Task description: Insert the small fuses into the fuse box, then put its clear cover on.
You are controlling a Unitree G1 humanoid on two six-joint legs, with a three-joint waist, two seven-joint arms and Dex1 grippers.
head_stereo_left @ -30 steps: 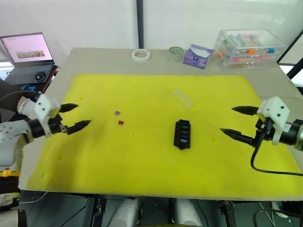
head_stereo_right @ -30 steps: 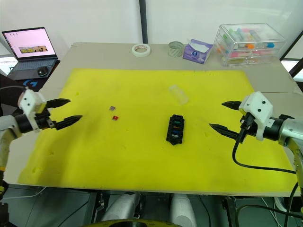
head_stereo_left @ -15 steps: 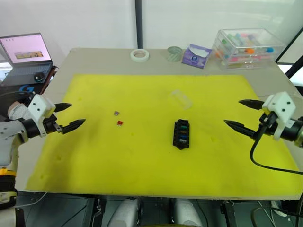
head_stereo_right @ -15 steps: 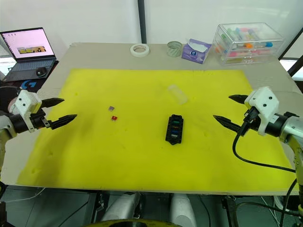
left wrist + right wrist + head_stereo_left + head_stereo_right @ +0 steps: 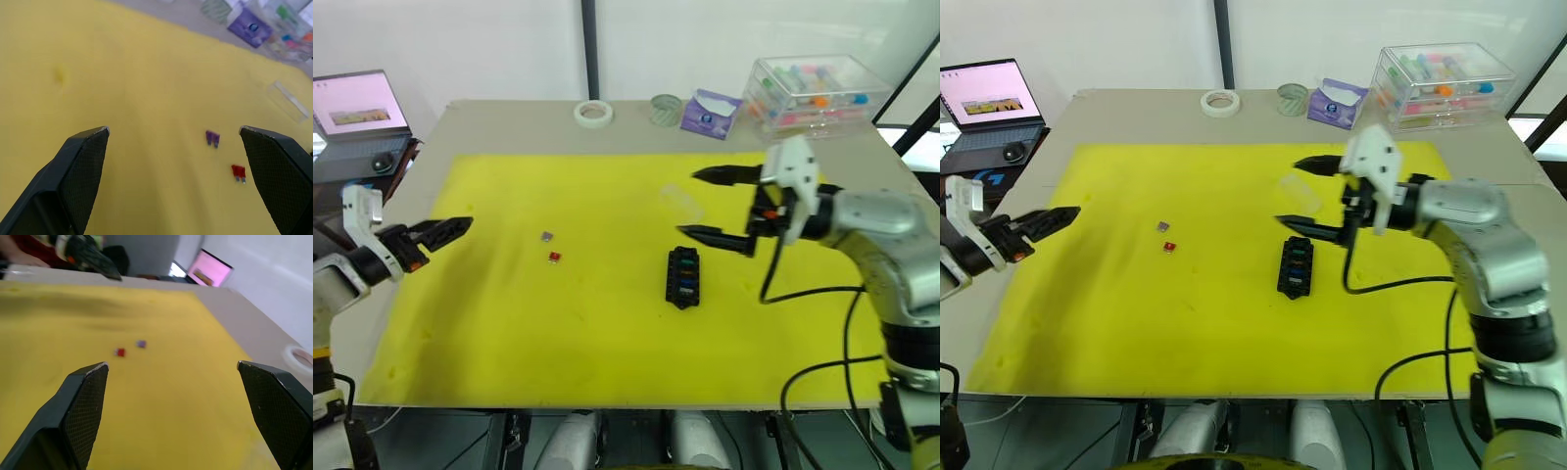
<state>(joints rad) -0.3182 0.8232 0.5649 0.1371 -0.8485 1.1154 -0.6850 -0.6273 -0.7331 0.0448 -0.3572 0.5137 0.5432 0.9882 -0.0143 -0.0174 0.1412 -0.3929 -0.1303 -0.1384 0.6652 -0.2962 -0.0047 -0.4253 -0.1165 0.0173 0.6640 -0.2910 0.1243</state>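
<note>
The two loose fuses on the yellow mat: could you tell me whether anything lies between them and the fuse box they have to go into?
Nothing visible does. The red fuse and the purplish fuse lie on bare yellow mat, with open mat between them and the fuse box. The clear cover lies off that path, beyond the box.

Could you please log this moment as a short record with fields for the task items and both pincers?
fuse box: black block on the yellow mat, several fuses already seated
loose fuses: red and purple, on the mat apart from the box
clear cover: on the mat beyond the box
left pincer: open, empty
right pincer: open, empty, above the cover
</note>
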